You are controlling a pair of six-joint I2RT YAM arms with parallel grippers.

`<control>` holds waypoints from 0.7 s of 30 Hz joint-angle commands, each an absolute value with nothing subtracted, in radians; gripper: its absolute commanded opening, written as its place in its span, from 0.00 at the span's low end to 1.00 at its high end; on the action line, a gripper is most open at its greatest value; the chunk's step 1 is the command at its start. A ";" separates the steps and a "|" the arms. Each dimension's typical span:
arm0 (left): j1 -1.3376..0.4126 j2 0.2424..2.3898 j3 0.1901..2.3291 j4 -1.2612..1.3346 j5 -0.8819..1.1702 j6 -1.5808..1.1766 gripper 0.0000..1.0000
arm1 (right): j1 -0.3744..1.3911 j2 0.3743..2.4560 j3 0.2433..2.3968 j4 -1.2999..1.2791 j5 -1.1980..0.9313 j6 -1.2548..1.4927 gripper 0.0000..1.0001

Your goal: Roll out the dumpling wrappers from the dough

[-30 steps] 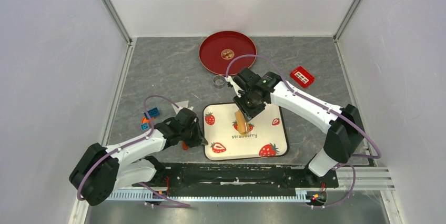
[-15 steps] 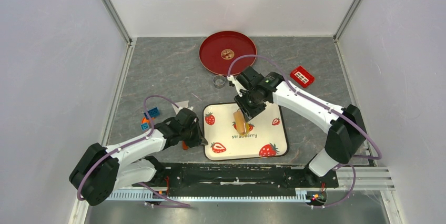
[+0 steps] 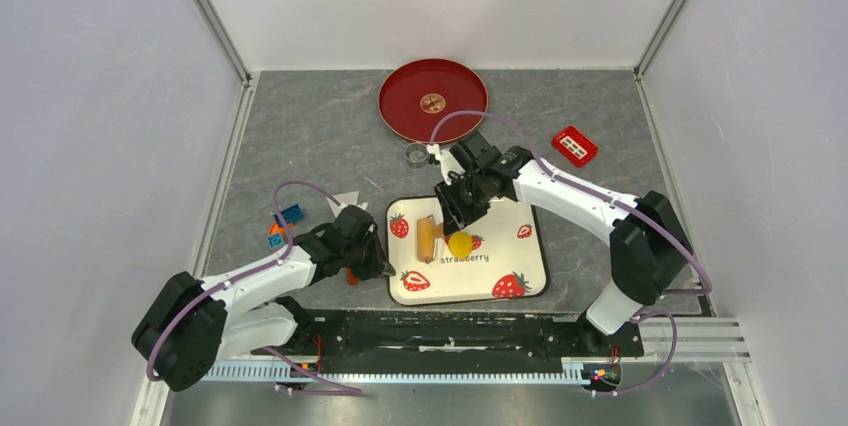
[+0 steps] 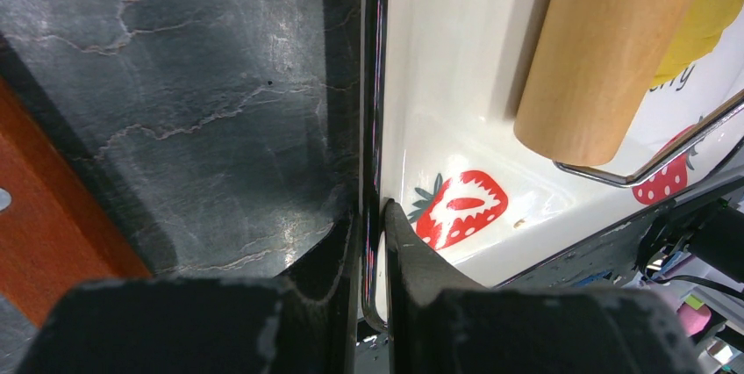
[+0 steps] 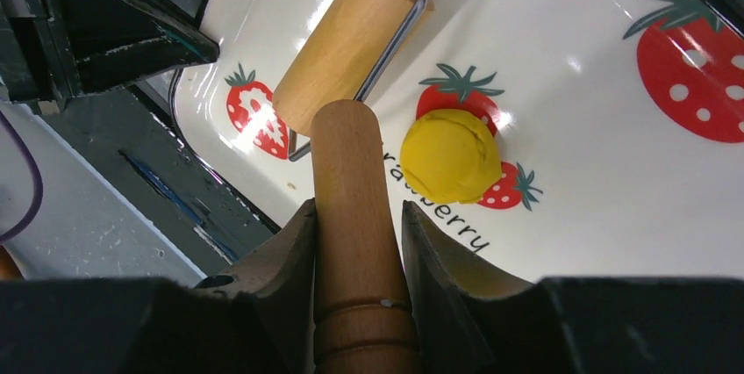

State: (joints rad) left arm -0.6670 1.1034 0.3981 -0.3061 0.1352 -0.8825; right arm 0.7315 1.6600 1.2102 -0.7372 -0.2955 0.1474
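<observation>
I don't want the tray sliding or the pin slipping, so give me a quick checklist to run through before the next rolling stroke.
1. Pin grip: the right gripper is shut on the rolling pin handle: ok.
2. Tray hold: the left gripper pinches the rim of the tray: ok.
3. Alignment: the roller should be over the dough ball: not ok, it sits beside the ball, apart from it.
4. Dough: it lies on the tray, unflattened, with nothing covering it: ok.
5. Drop-off: the red plate has room; no wrapper lies on it: ok.
</observation>
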 commanded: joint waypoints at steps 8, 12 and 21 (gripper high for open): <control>-0.663 1.124 0.393 -0.318 0.086 -0.887 0.02 | 0.791 1.724 1.293 -0.999 -0.070 0.061 0.00; -0.663 1.127 0.393 -0.318 0.087 -0.887 0.02 | 0.823 1.683 1.416 -1.009 -0.147 0.083 0.00; -0.663 1.126 0.393 -0.318 0.086 -0.887 0.02 | 0.817 1.606 1.542 -1.052 -0.140 0.125 0.00</control>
